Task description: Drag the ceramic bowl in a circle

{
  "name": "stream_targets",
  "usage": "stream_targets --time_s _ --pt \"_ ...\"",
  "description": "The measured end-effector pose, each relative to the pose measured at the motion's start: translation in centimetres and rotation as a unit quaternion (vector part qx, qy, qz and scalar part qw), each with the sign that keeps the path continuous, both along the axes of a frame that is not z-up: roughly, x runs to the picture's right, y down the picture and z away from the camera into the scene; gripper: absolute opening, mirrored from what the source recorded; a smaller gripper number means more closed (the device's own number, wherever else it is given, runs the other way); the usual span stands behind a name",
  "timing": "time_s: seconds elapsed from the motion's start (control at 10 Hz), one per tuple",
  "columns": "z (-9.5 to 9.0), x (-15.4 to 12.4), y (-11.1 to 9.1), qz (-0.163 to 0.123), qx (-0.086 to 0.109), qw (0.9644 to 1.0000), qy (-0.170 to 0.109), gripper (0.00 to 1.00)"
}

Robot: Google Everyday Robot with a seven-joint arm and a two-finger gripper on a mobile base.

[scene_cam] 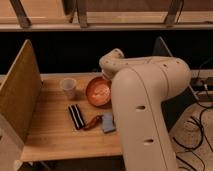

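Note:
The orange-red ceramic bowl (98, 91) sits upright on the wooden table (50, 130), right of centre, its right rim covered by my arm. My white arm (145, 100) reaches in from the right, with its wrist end (112, 62) bent down over the bowl's far right side. My gripper is hidden behind the arm at the bowl's right rim, so its hold on the bowl does not show.
A small translucent cup (68, 88) stands just left of the bowl. A black striped bar (76, 116), a reddish-brown item (93, 122) and a blue packet (107, 123) lie in front of the bowl. A tall board (20, 95) walls off the left side.

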State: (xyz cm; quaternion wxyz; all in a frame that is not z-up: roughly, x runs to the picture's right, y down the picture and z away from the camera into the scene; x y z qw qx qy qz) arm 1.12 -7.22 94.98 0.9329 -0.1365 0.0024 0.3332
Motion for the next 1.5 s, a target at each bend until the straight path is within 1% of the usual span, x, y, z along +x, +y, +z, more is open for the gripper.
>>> stream_targets --time_s 0.1,0.2,0.4,0.6,0.7,0.8,1.0,1.1,1.2,1.3,1.4,1.5 --pt "0.1 -1.4 -0.1 -0.004 0.003 0.9999 -0.016 0.0" --pt "0.0 -3.0 0.6 -0.006 0.0 0.9993 -0.036 0.0" --pt "-0.3 -4.5 2.5 -0.009 -0.012 0.9983 -0.056 0.0" --pt "-0.9 -4.3 4.7 -0.01 -0.027 0.9978 -0.06 0.0" --pt "-1.1 -3.6 5.4 -0.01 -0.033 0.9978 -0.056 0.0" --pt "-1.5 -2.0 5.6 -0.006 -0.035 0.9984 -0.044 0.0" --pt "-1.8 0.9 4.4 0.004 -0.024 0.9996 -0.016 0.0" --pt "-1.8 1.9 3.4 0.007 -0.015 0.9998 -0.006 0.0" --pt "-1.7 2.1 2.3 0.009 -0.006 0.9999 -0.003 0.0" --pt "-1.4 1.6 1.5 0.011 0.001 0.9999 -0.007 0.0" --pt "-1.1 0.5 1.0 0.011 0.007 0.9997 -0.02 0.02" --pt "-0.8 -0.9 0.9 0.012 0.008 0.9993 -0.036 0.09"
